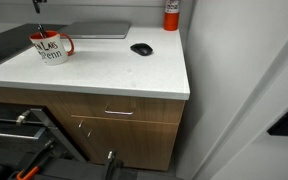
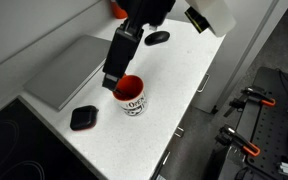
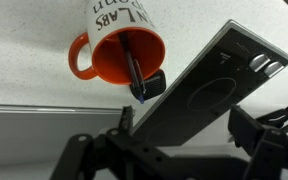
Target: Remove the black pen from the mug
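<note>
My hand (image 2: 112, 80) hangs spread wide and empty directly over the mug (image 3: 114, 18), upper left of centre in the wrist view, lined up to drop and pinch the black pen (image 3: 131, 60) leaning inside it.

You get bright, even light; the white tabletop (image 1: 134, 70) looks washed out, shadows are soft, all views grainy.

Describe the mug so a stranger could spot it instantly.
Start at the white countertop above the wooden drawers, then find the grey laptop. The mug stands beside it: white with black lettering, red handle and red inside, a black pen in it, unlike the red canister at the back corner.
</note>
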`<action>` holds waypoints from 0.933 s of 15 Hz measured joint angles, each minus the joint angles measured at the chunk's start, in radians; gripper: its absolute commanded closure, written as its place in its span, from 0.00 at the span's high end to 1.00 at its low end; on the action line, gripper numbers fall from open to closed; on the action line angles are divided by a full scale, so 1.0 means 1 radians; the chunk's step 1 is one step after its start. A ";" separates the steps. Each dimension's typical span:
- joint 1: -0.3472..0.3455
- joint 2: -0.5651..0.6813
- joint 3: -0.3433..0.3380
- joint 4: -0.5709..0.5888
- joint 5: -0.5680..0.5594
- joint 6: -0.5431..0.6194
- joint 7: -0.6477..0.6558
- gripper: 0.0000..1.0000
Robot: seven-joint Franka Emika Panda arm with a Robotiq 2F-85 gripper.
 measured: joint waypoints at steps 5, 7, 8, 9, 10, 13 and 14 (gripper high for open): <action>0.021 0.067 0.030 -0.002 0.003 0.146 -0.062 1.00; 0.033 0.096 0.030 -0.002 0.022 0.194 -0.104 1.00; 0.038 0.111 0.030 -0.001 0.035 0.211 -0.126 1.00; 0.043 0.124 0.029 0.000 0.054 0.223 -0.152 1.00; 0.047 0.135 0.029 0.002 0.075 0.229 -0.177 1.00; 0.057 0.158 0.029 0.011 0.147 0.238 -0.255 0.74; 0.059 0.161 0.029 0.014 0.174 0.238 -0.283 0.69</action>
